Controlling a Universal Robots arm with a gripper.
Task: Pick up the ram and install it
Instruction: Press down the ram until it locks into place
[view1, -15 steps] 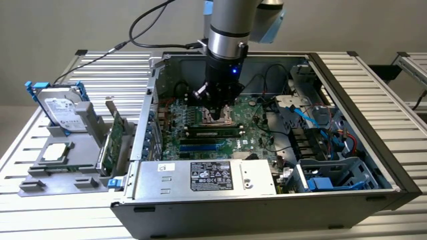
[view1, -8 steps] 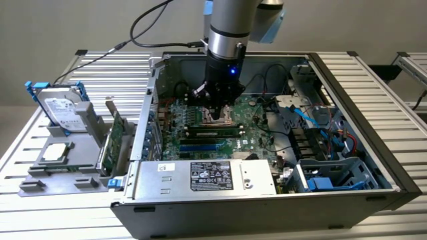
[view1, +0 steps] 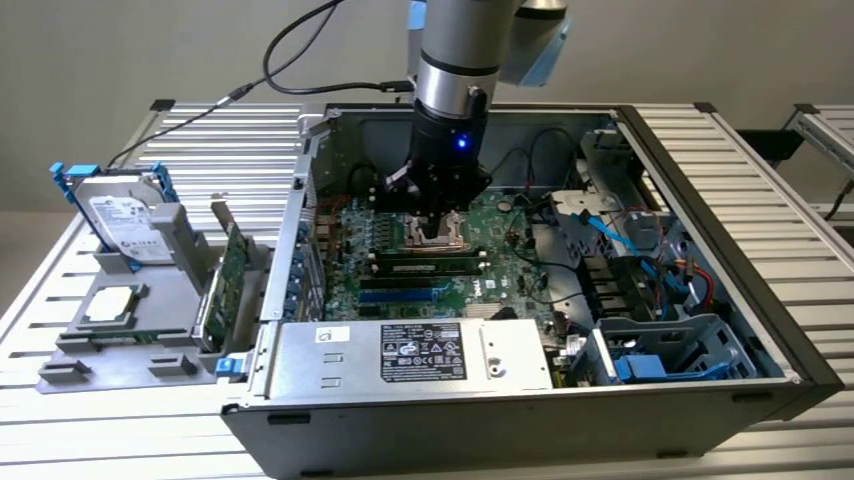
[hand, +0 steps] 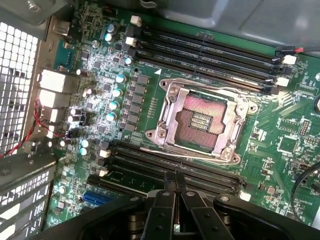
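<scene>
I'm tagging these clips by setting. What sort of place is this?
Most likely a robotics lab or test bench for computer assembly: an open grey desktop computer case with its green motherboard exposed lies on a slatted aluminium table, and a silver hard drive with blue rails stands in a grey fixture beside it.

A plain grey wall (view1: 134, 50) stands behind a ribbed metal bench (view1: 80, 440) under even light.
</scene>
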